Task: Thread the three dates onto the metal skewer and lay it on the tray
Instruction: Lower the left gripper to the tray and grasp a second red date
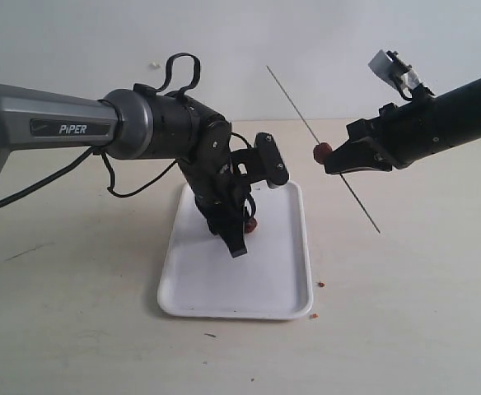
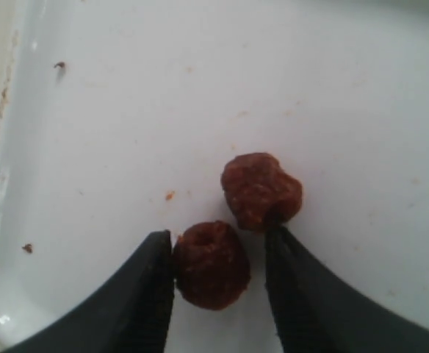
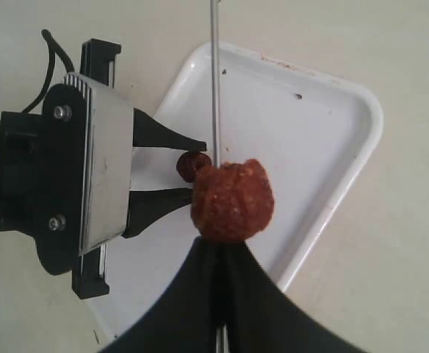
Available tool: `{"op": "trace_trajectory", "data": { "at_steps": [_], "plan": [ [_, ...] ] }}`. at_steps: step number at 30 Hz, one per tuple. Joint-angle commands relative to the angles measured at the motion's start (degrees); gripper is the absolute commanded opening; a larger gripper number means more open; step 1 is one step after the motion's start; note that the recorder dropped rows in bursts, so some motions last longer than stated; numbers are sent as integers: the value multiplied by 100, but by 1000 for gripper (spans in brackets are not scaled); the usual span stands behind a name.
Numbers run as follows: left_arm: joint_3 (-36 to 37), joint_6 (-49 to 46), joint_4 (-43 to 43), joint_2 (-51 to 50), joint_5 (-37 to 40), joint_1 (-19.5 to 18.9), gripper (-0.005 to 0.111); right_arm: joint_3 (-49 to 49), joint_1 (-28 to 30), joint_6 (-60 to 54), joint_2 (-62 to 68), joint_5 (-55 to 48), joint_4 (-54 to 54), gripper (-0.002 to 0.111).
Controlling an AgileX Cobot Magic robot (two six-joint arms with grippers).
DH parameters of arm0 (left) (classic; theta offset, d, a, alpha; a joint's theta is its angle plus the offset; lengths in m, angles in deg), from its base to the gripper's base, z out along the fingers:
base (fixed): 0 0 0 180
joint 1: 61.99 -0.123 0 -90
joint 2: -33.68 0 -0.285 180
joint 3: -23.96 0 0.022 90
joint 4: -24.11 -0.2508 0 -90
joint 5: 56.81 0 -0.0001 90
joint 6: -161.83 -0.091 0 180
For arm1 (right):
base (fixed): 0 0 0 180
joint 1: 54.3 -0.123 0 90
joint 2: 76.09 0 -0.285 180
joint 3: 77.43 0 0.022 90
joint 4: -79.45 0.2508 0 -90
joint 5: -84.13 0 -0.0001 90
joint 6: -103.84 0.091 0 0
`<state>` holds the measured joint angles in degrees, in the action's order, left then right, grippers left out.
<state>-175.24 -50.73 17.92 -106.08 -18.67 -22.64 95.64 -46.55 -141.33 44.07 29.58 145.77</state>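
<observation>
Right gripper (image 1: pixel 333 163) clamping skewer (image 1: pixel 294 103), 1 date (image 1: pixel 322 151) threaded, left gripper (image 2: pixel 218 235) narrowed around 2nd date (image 2: pixel 211 268), perhaps gripping

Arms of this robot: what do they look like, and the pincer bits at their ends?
The left arm is a silver-grey tube marked PIPER, then black joints with looping black cables. The right arm looks black. The left tool and the right tool each have two black tapering fingers; the left one's sit on a ribbed silver block.
</observation>
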Motion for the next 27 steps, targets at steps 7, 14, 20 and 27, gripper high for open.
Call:
{"op": "trace_trajectory", "data": {
  "at_steps": [7, 14, 20, 27],
  "plan": [
    [12, 35, -69, -69, 210, -2, 34, 10, 24, -120, -65, -109, 68, 0],
    [12, 35, -69, -69, 221, -2, 27, 10, 24, -120, -65, -109, 68, 0],
    [12, 543, -44, 97, 114, -13, 27, 10, 24, -144, -65, -99, 68, 0],
    [12, 1407, 678, 568, -143, -259, 30, 10, 24, -121, -65, -99, -71, 0]
  ]
}}
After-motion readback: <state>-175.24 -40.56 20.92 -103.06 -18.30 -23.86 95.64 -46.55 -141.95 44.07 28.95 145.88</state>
